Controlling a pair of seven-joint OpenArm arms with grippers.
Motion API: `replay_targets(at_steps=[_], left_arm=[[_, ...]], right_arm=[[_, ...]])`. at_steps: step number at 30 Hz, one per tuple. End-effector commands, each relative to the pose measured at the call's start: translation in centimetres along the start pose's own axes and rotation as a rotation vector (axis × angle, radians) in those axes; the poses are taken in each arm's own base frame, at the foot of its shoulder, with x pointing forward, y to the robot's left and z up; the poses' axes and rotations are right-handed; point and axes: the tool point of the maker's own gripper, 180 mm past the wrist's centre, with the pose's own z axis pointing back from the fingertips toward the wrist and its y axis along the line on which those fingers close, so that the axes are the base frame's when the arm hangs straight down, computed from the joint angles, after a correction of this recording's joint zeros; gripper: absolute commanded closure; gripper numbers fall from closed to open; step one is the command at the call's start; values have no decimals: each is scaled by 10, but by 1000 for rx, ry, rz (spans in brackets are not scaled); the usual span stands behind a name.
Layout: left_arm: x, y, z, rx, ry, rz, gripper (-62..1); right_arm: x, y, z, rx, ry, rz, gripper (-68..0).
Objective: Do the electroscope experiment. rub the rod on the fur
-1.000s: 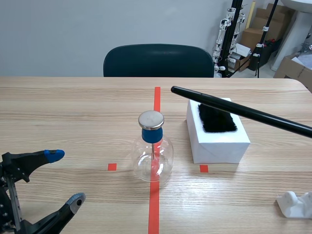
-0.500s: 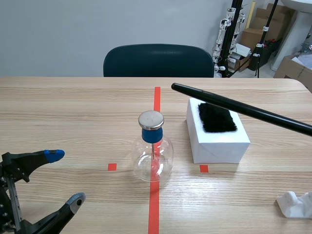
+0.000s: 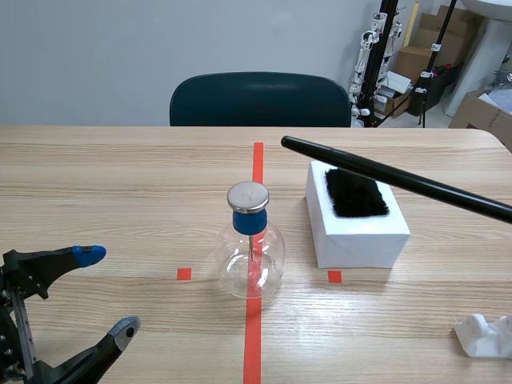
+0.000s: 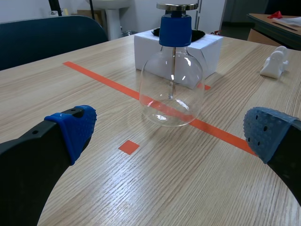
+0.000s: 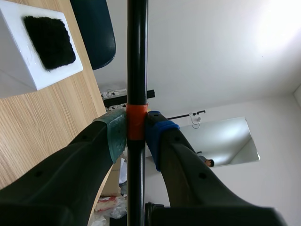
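A long black rod (image 3: 384,178) slants over the far edge of the black fur patch (image 3: 356,194) on a white box (image 3: 360,236); contact cannot be told. In the right wrist view my right gripper (image 5: 136,134) is shut on the rod (image 5: 137,56) at its orange band, with the fur (image 5: 49,40) ahead and to one side. That gripper is outside the scene view. The glass electroscope flask (image 3: 251,258), with a blue stopper and metal disc, stands on the red tape line. My left gripper (image 3: 106,290) rests open low at the left, the flask (image 4: 171,89) ahead of it.
A small white object (image 3: 486,334) lies at the table's near right corner, also seen past the flask (image 4: 276,62). A dark chair (image 3: 260,100) stands behind the far table edge. Boxes and stands fill the back right.
The rod has shifted slightly upward over the fur since a second ago, then held still. The left arm and flask have not moved.
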Motion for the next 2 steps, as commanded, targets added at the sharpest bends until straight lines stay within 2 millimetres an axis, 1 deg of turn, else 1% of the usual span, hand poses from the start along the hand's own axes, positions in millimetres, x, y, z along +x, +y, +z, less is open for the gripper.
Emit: replay_targets(at_steps=[1,2], left_arm=[[9,1,-4,0,-41,-4,-623],[9,1,-4,0,-41,-4,-623]], right_arm=[[1,-8,-3,-29,-9,9,2],[1,-8,-3,-29,-9,9,2]])
